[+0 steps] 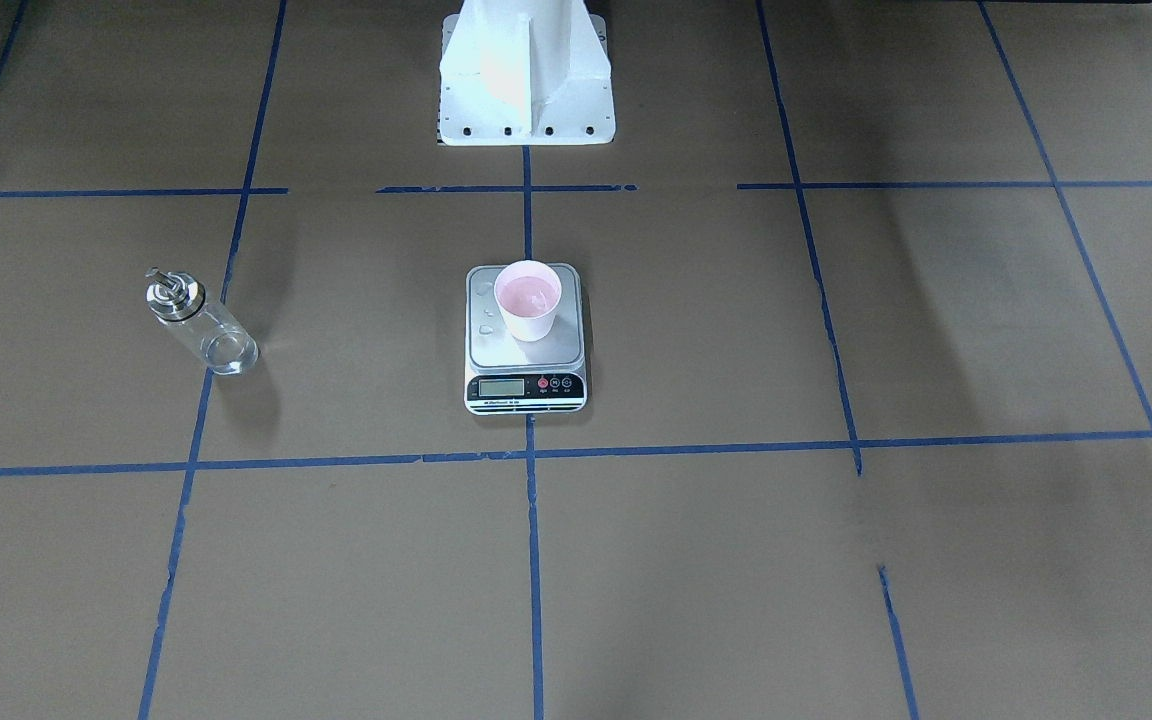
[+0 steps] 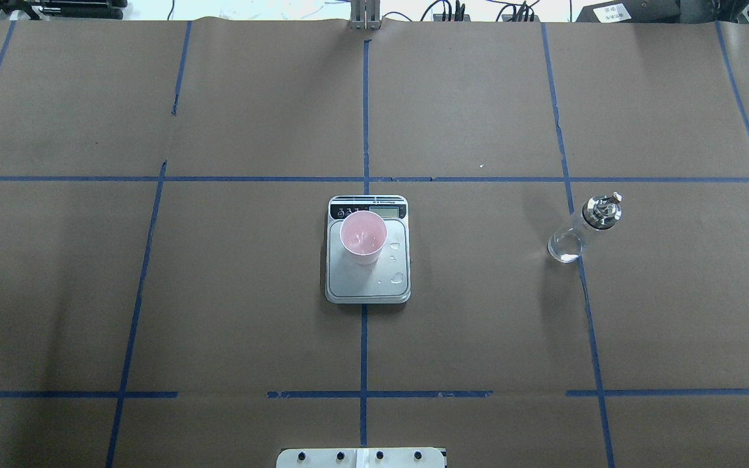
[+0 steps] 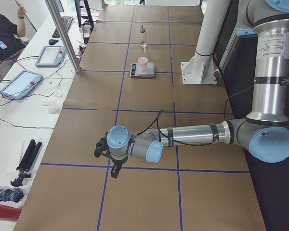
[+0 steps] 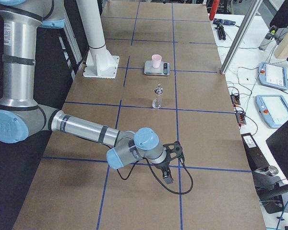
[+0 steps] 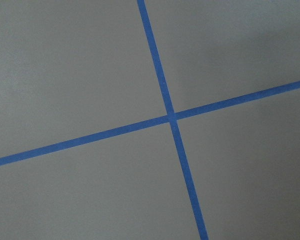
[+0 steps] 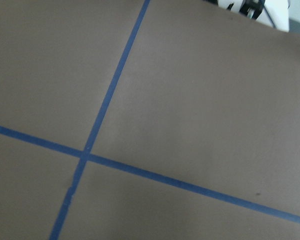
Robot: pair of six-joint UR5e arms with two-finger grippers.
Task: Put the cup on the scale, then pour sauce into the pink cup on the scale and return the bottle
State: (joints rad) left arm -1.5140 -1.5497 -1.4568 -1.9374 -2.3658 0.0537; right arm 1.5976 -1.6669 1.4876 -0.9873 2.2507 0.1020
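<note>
The pale pink cup (image 1: pixel 528 300) stands upright on the scale (image 1: pixel 526 385) at the table's middle, with clear liquid in it and a few drops on the platform (image 2: pixel 398 279). The clear bottle (image 1: pixel 198 325) with a silver cap stands upright on the table on the robot's right, apart from the scale (image 2: pixel 368 292); it also shows in the overhead view (image 2: pixel 579 231). My left gripper (image 3: pixel 100 148) hovers high at the table's left end and my right gripper (image 4: pixel 176 149) at the right end, both far from cup and bottle. I cannot tell whether they are open. Both wrist views show paper and tape.
The robot's white pedestal (image 1: pixel 526 90) stands behind the scale. Brown paper with blue tape lines (image 2: pixel 365 351) covers the table. A metal post (image 3: pixel 62 33), tablets (image 3: pixel 19 84) and a seated person (image 3: pixel 2 38) are on the operators' side.
</note>
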